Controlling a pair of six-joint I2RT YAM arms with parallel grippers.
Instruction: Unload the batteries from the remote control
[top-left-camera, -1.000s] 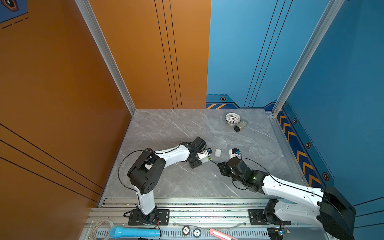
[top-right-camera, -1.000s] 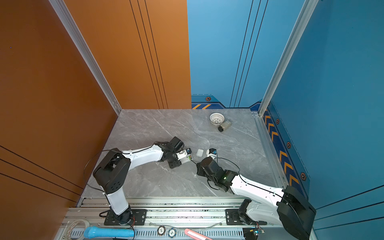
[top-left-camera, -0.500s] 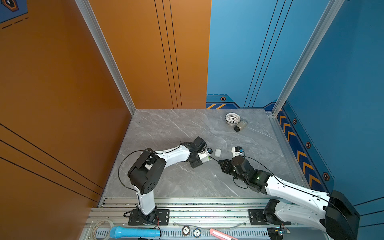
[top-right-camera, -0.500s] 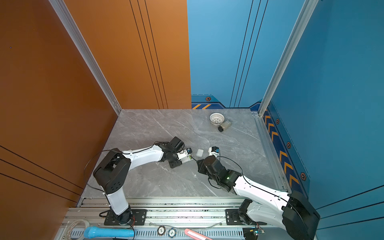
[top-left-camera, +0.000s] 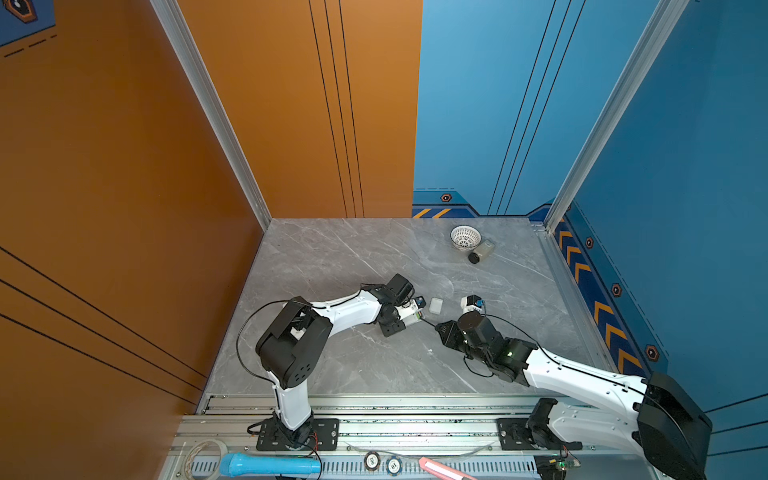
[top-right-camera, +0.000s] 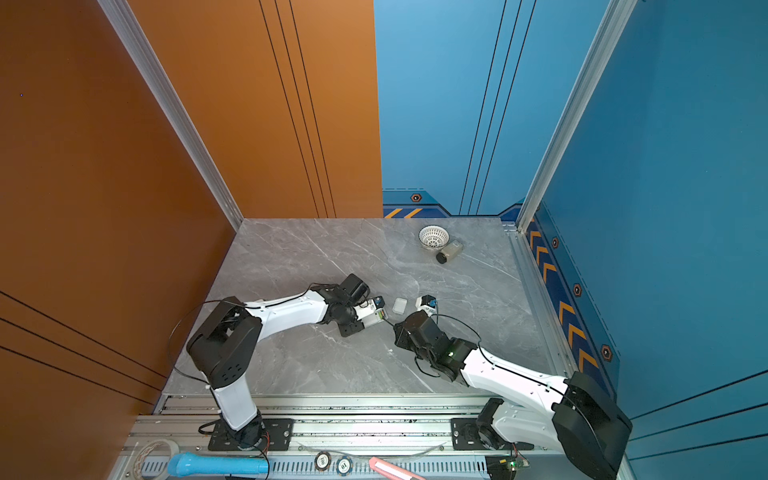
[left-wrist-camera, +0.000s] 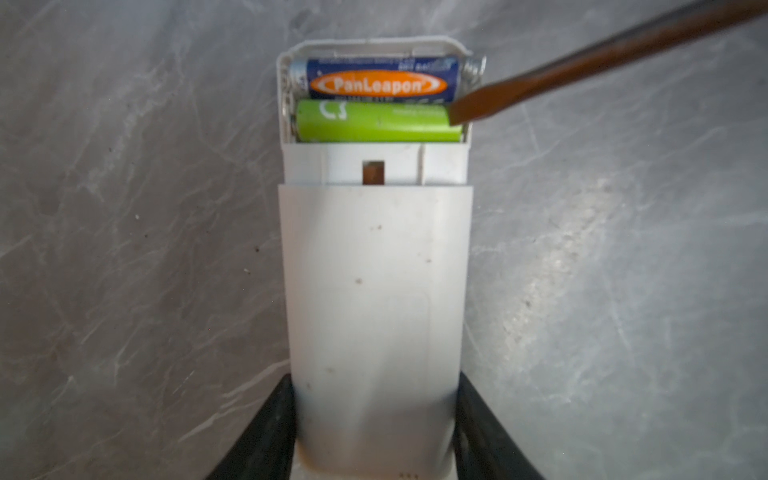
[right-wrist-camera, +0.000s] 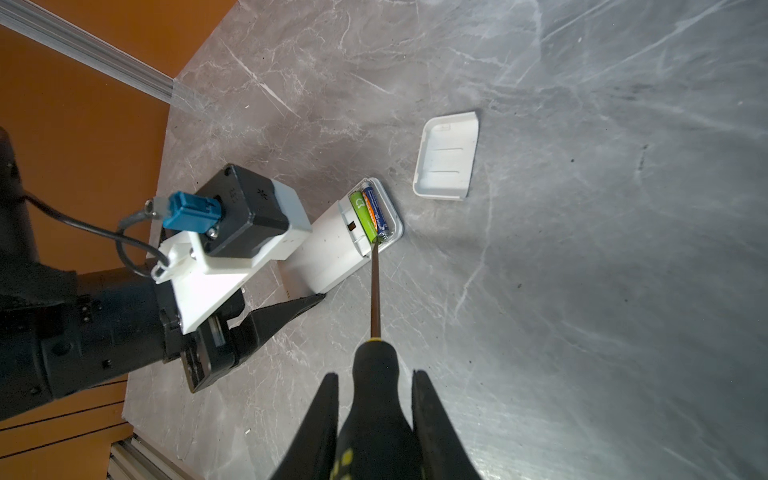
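My left gripper (left-wrist-camera: 374, 415) is shut on the white remote control (left-wrist-camera: 374, 270), which lies on the grey table with its compartment uncovered. Two batteries sit side by side inside, a light green one (left-wrist-camera: 374, 122) and a bluish one (left-wrist-camera: 374, 79). In my right gripper (right-wrist-camera: 375, 376), shut on its black-and-yellow handle, is the screwdriver (right-wrist-camera: 376, 291). Its flat tip touches one end of the green battery (right-wrist-camera: 361, 212). In both top views the grippers (top-left-camera: 409, 313) (top-left-camera: 442, 328) meet at mid-table around the remote (top-right-camera: 372, 316).
A white battery cover (right-wrist-camera: 446, 156) lies loose just beyond the remote, also seen in a top view (top-left-camera: 436, 305). A white mesh bowl (top-left-camera: 465, 237) and a small bottle on its side (top-left-camera: 481, 251) are at the back right. Walls close in the table.
The right arm has shifted slightly while the screwdriver tip stays at the remote. The left arm and the remote have not moved. Both grips are unchanged.
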